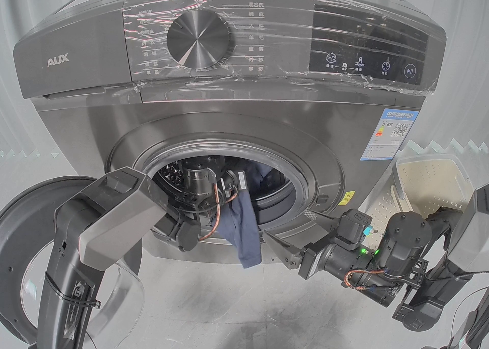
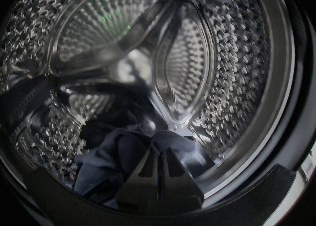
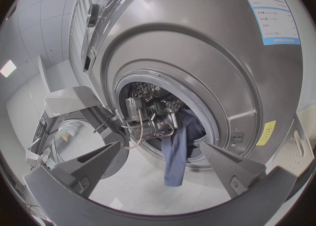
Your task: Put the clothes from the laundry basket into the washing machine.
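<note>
While our left gripper sits deep in the drum of the washing machine, fingers closed on a fold of the navy garment, that garment's long axis runs out over the lower door seal and hangs straight down outside. We judge this loose tail decides the next move. It lies just left of our right gripper, which is wide open, empty and nearer. The white laundry basket stands at the machine's right. We see a logo, an energy label and a yellow sticker, and we leave their print unread.
</note>
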`<state>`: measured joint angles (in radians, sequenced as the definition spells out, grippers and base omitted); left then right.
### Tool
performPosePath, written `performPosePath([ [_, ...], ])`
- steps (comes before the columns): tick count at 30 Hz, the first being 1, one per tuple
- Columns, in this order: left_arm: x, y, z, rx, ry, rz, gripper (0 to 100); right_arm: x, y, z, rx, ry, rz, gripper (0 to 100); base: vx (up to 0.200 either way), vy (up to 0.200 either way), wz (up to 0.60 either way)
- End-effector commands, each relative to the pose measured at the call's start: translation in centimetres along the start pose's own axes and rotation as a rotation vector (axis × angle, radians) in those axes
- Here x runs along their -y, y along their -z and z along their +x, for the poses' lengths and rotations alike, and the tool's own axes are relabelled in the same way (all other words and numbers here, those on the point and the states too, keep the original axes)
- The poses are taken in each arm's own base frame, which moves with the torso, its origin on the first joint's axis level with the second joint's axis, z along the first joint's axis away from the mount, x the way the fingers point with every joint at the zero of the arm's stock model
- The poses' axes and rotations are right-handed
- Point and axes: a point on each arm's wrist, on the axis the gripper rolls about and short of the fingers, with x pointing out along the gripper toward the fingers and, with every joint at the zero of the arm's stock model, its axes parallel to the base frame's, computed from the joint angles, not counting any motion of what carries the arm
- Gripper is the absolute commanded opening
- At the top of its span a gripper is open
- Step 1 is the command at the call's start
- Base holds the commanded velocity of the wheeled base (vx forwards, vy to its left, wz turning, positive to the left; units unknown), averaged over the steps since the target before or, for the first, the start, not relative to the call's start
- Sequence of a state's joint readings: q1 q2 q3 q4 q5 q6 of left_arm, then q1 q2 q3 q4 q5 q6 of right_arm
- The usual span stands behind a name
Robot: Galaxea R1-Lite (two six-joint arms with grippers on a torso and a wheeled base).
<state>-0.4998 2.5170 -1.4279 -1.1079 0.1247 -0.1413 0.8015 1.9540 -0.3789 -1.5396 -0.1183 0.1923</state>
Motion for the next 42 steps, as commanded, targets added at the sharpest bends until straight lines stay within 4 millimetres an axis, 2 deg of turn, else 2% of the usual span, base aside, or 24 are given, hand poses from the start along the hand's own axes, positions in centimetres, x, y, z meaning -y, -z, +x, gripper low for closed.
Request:
performPosePath([
  [1, -1.5, -2.6, 1.5, 0.111, -0.042, -0.020, 0, 0.0, 0.0, 0.0, 0.002, -0.001, 0.000, 100, 0.000, 0.000, 0.00],
  [6, -1.7, -2.6, 1.8, 0.128, -0.056, -0.024, 0, 0.0, 0.0, 0.0, 0.000, -0.001, 0.001, 100, 0.000, 0.000, 0.00],
  [8, -1.4, -1.5, 1.0, 0.060, -0.056, -0.042, 0, 0.0, 0.1, 0.0, -0.001, -0.001, -0.001, 100, 0.000, 0.000, 0.00],
  [9, -1.3, -1.4, 0.6, 0.045, -0.056, -0.053, 100, 0.0, 0.1, 0.0, -0.001, -0.001, 0.001, 100, 0.000, 0.000, 0.00],
  [18, 1.1, 1.4, -2.8, -0.129, 0.011, -0.038, 100, 0.0, 0.1, 0.0, -0.001, -0.001, 0.001, 100, 0.000, 0.000, 0.00],
  [22, 1.5, 2.7, -3.4, -0.178, 0.032, -0.007, 100, 0.0, 0.1, 0.0, -0.003, 0.000, 0.001, 100, 0.000, 0.000, 0.00],
  [29, 0.4, 5.9, -3.2, -0.239, 0.006, 0.027, 100, 0.1, 0.1, 0.0, -0.006, 0.002, 0.000, 100, 0.000, 0.000, 0.00],
  [35, -0.4, 6.3, -3.2, -0.250, -0.016, 0.038, 100, 0.0, 0.1, 0.0, -0.003, 0.001, -0.001, 100, 0.000, 0.000, 0.00],
  [36, -0.5, 6.3, -3.2, -0.251, -0.017, 0.040, 0, 0.0, 0.1, 0.1, -0.003, 0.001, 0.001, 100, 0.000, 0.000, 0.00],
  [42, -0.3, 5.5, -2.6, -0.217, -0.013, 0.029, 0, 0.0, 0.2, 0.3, -0.004, 0.003, -0.001, 100, 0.000, 0.000, 0.00],
])
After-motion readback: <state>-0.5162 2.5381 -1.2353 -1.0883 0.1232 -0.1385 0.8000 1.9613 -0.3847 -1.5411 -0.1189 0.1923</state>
